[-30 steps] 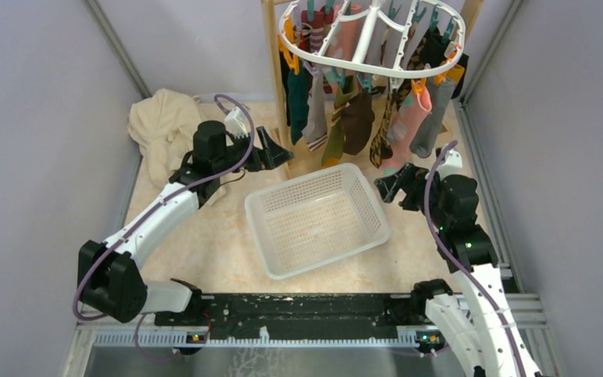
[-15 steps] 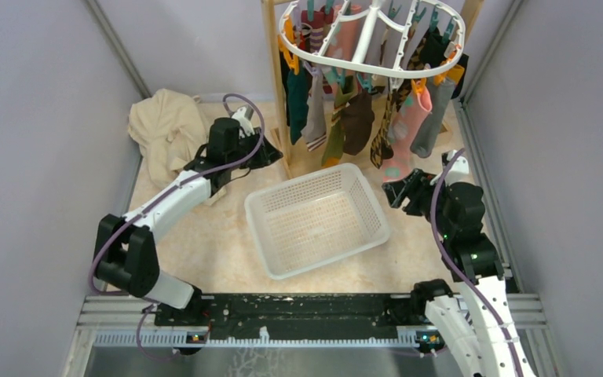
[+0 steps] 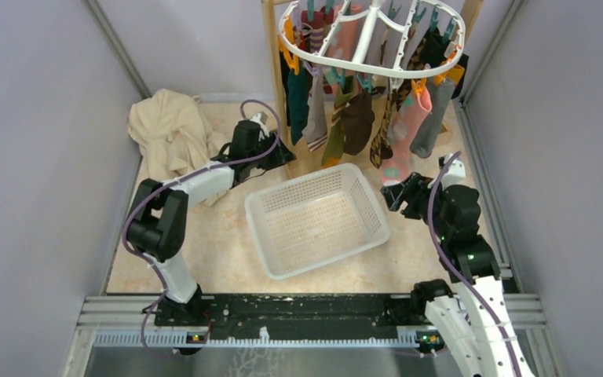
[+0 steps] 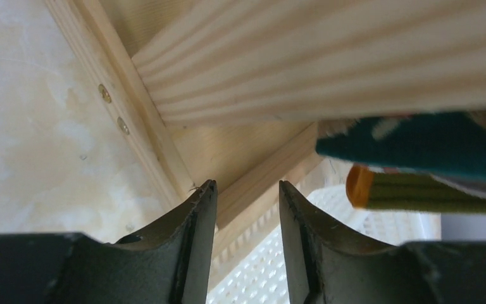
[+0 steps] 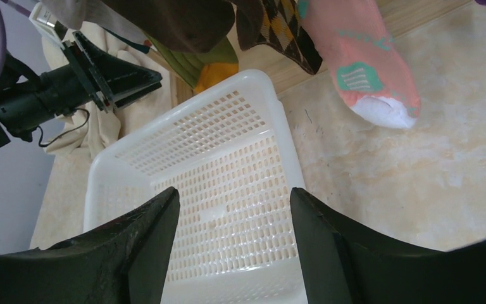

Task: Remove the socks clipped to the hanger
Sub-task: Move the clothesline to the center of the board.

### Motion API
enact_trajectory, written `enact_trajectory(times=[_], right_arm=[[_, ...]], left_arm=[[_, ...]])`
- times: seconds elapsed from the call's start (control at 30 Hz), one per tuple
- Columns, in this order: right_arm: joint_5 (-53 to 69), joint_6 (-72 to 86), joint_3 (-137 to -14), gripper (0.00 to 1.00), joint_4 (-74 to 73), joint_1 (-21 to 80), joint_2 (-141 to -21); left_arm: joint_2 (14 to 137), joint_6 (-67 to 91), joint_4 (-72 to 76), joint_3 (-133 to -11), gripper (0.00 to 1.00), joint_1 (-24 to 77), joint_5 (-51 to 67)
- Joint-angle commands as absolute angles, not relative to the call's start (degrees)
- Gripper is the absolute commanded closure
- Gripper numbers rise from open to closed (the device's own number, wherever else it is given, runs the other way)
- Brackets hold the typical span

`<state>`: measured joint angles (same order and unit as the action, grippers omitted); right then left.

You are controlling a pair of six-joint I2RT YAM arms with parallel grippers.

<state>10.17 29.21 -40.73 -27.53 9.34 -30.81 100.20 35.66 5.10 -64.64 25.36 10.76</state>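
Note:
The white oval hanger (image 3: 377, 67) hangs from a wooden frame (image 3: 271, 71) at the back, with several socks (image 3: 356, 118) clipped round it. My left gripper (image 3: 283, 153) is low at the frame's left foot, below a dark teal sock (image 4: 417, 142) and an olive sock with an orange toe (image 4: 411, 193). In the left wrist view that gripper (image 4: 247, 183) is open by a narrow gap, with nothing in it and the frame's wood just beyond. My right gripper (image 3: 392, 192) is open and empty, below the pink sock (image 5: 361, 63). In its own view the right gripper (image 5: 233, 190) is over the basket.
A white mesh basket (image 3: 259, 216) lies tilted on the floor between the arms, under the socks. A cream cloth (image 3: 165, 129) is heaped at the back left. Grey walls stand close on both sides.
My left arm has reached right to the frame's foot and its jaws have narrowed. My right gripper has shifted slightly right and also narrowed.

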Motion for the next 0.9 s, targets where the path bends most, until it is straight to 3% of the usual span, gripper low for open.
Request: enact_trajectory(times=[0.0, 0.1, 0.3, 0.57, 0.87], right_arm=[[10.28, 29.91, -40.38, 0.34, -24.69, 9.06, -30.55], [10.28, 29.94, -40.34, 0.34, -24.60, 9.05, -30.85], [10.24, 29.95, -40.51, 0.34, -24.55, 9.06, -31.52], [10.07, 29.62, -40.13, 0.34, -24.08, 9.05, -33.14], [8.85, 29.22, -40.62, 0.33, -23.19, 9.05, -35.54]], left_arm=[[104.90, 43.14, 11.60, -67.30, 0.50, 25.56, 11.21], [107.12, 47.36, 14.63, -67.08, 0.52, 25.42, 10.09], [110.49, 54.68, 24.86, -65.00, 0.74, 24.22, 10.96], [115.73, 59.97, 31.23, -66.48, 0.79, 19.85, 13.91], [120.50, 56.08, 25.95, -75.72, 0.78, 14.47, 15.68]])
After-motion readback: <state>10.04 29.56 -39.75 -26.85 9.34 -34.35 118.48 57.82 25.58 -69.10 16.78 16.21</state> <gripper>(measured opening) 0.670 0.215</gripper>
